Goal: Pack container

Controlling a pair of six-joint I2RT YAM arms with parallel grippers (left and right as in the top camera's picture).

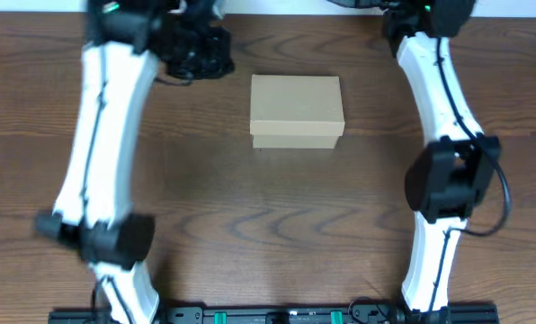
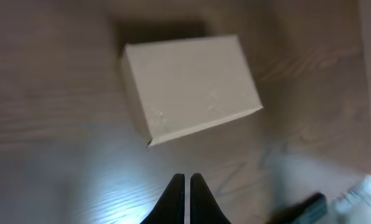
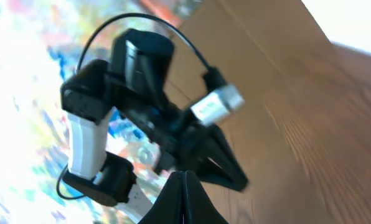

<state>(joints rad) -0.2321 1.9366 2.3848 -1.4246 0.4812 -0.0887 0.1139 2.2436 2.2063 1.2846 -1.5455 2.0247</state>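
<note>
The left gripper [image 2: 187, 198] has its two dark fingers drawn together with only a hairline slit between them, and nothing is held. It hangs above bare wood, apart from the container [image 2: 188, 87], which lies just ahead of the tips with its lid flat and closed. The right gripper [image 3: 184, 194] is likewise pinched together and empty, and its camera looks across at the left arm [image 3: 142, 106] against a blurred, many-coloured background. From overhead the container [image 1: 297, 110] sits on the brown wood-grain table [image 1: 250, 216] in the far middle, between the two arms and touching neither. Its long axis runs left to right, parallel to the table's far edge, and one long side wall faces the base rail [image 1: 277, 315]. Wood shows on all four sides of it: a narrow band behind, toward the pale wall strip [image 1: 277, 7], and a wide stretch in front.
</note>
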